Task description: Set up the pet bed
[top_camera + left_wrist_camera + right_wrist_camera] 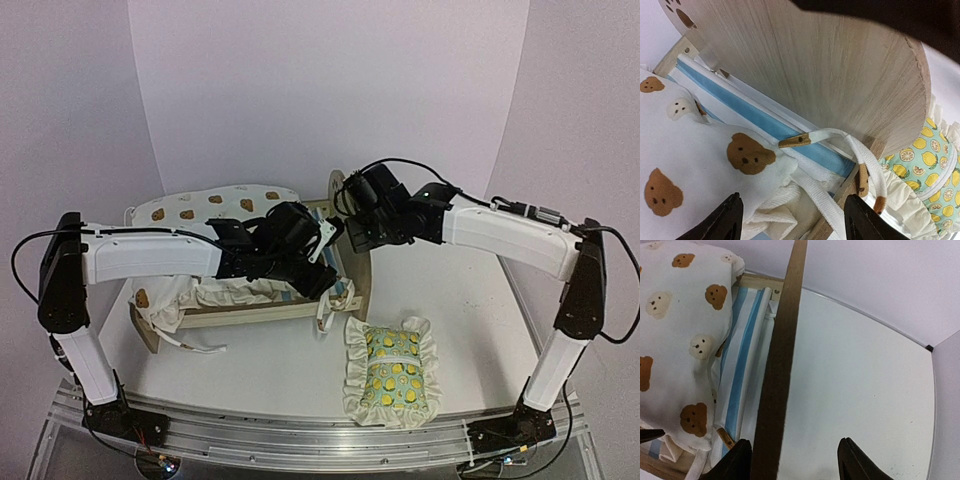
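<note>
The pet bed (250, 313), light wood with a blue-and-white striped base (755, 117), stands left of centre with its rounded headboard (815, 70) at the right end. A cream bear-print cushion (215, 205) lies in it, its ties (840, 137) draped over the rail. My left gripper (790, 222) hovers open over the cushion's bunched corner by the headboard, gripping nothing. My right gripper (792, 460) is open too, straddling the headboard's top edge (780, 350), which runs close beside its left finger.
A green lemon-print ruffled pillow (392, 370) lies on the white table (855, 370) in front of the bed's headboard end. Both arms meet over the headboard. A purple backdrop encloses the back and sides.
</note>
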{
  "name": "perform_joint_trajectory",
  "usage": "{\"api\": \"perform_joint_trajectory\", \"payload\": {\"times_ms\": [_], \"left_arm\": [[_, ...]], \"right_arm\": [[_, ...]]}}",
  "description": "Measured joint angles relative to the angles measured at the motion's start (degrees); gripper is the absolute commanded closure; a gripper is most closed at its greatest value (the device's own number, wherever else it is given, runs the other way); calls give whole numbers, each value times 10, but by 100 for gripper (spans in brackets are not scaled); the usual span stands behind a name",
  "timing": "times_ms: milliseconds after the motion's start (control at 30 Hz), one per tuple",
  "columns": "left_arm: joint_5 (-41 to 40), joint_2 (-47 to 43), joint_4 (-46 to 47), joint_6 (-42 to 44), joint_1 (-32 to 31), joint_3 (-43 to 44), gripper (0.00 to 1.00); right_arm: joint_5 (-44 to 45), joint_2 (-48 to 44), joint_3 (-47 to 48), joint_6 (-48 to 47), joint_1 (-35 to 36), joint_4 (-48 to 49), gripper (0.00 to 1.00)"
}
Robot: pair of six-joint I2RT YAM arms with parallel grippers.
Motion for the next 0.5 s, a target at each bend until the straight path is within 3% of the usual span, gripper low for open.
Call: {"api": "perform_joint_trajectory", "payload": {"times_ms": [233,500], "left_arm": [[-81,1,-37,85,-14,15,20],[-151,11,-55,194,-15,15,21]], "right_arm": [[10,-145,-74,-21,-4,6,37],[6,-295,-200,1,-12,1,37]]}}
